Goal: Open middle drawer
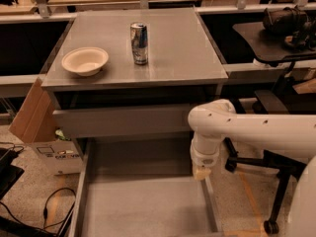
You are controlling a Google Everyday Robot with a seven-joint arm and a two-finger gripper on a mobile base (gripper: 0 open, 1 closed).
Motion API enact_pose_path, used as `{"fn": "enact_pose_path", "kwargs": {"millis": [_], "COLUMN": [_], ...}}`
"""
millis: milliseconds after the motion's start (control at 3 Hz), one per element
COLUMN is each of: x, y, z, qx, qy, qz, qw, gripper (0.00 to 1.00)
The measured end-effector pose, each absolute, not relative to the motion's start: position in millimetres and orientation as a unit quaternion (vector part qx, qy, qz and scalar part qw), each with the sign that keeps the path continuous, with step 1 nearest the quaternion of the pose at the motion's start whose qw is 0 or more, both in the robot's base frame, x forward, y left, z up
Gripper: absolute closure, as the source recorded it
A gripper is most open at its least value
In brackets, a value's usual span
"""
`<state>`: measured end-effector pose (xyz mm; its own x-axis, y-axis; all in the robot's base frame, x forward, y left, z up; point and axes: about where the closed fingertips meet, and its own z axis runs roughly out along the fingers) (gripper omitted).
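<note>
The middle drawer [123, 120] sits just under the near edge of the cabinet top [187, 58], its flat grey front running across the cabinet; you see it pushed in or very nearly so. Below it the lowest drawer [148, 206] is pulled far out toward you, its grey floor showing. The gripper [200, 172] hangs from the white arm [256, 132] that reaches in from the right; it is below the right end of the middle drawer's front, over the right rail of the lowest drawer; you cannot tell whether it is released or clenched. On the top stand a bowl [85, 60] at the left and a can [139, 43] beside it; a cardboard box [30, 113] leans at the cabinet's left, and a chair [276, 100] stands at the right.
</note>
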<state>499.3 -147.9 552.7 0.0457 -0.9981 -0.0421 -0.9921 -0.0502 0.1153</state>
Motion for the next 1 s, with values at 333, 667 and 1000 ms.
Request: {"fn": "enact_pose_path", "kwargs": {"millis": [333,667,1000], "x": [530,531,519], "y": [-171,-189,-200], "z": [644,725,788], "qx": [0.679,0.643,0.606], "qy": [-0.734,-0.762,-0.783], "qz": [0.003,0.052,0.086], "qw": [-0.015,-0.062,-0.108], "gripper": [1.00,1.00,1.00]}}
